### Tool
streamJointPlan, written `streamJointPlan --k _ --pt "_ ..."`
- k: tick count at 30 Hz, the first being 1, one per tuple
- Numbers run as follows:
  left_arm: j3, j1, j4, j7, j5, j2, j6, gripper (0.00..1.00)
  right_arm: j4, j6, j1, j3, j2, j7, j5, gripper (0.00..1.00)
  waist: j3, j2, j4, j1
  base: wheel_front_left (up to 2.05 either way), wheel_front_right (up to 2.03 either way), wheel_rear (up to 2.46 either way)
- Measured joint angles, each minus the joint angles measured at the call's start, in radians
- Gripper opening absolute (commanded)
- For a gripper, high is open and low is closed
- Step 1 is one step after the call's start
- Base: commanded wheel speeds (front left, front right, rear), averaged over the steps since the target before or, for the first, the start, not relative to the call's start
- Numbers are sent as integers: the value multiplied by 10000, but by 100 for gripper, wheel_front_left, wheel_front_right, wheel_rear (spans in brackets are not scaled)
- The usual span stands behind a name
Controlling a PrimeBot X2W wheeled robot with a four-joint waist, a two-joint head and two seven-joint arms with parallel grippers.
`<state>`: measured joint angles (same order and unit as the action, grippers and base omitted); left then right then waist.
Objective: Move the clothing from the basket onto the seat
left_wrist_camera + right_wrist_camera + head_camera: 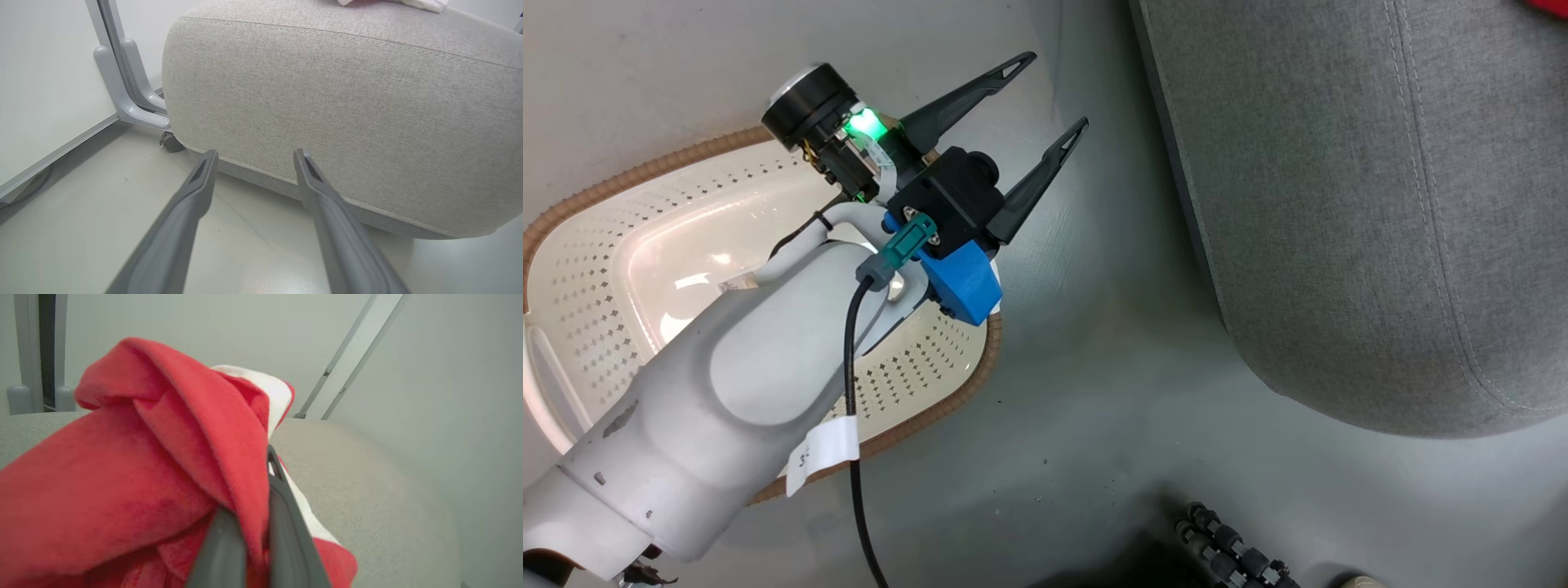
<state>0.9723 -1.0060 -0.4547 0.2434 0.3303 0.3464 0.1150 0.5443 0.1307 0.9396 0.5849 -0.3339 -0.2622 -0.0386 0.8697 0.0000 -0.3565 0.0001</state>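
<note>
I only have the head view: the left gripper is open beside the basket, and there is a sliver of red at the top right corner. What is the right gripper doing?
Observer: In the right wrist view, the right gripper is shut on the clothing, with a red fold pinched between its fingers.
Operator: Is that bundle over the seat?
Observer: Yes. The grey seat spreads out behind and under it, and the lower fabric seems to lie on the cushion.
Operator: Which garment is it?
Observer: A white stripe shows among the red, so the striped one is there. I can't tell whether the plain one is bunched in too.
</note>
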Motion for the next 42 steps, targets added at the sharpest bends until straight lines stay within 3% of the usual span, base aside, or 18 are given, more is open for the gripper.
streamJointPlan --k 6,7,8,24,33,42 --pt "17 0 46 -12 46 33 -82 100 240 0 -291 219 493 0 -213 4 -1 0 33 0 0 0 0" --pt "17 -1 50 -12 58 33 -86 100 238 2 -291 244 485 0 -211 42 -13 0 45 0 0 0 0" --pt "19 -1 54 -12 58 33 -90 100 249 2 -293 249 468 0 -207 100 -38 0 56 0 0 0 0" --pt "-343 957 -121 180 401 -610 -219 100 -1937 2 -3086 -1175 550 0 318 100 -1906 0 139 -1 0 0 0" --pt "-1808 2476 337 184 468 -988 -366 100 -3189 0 -4342 -2869 788 0 529 100 -3673 0 406 -2 0 0 0" --pt "-3929 4097 769 194 155 -1310 -537 100 -3499 0 -5115 -4671 1074 0 686 100 -5226 0 1236 -3 0 0 0"
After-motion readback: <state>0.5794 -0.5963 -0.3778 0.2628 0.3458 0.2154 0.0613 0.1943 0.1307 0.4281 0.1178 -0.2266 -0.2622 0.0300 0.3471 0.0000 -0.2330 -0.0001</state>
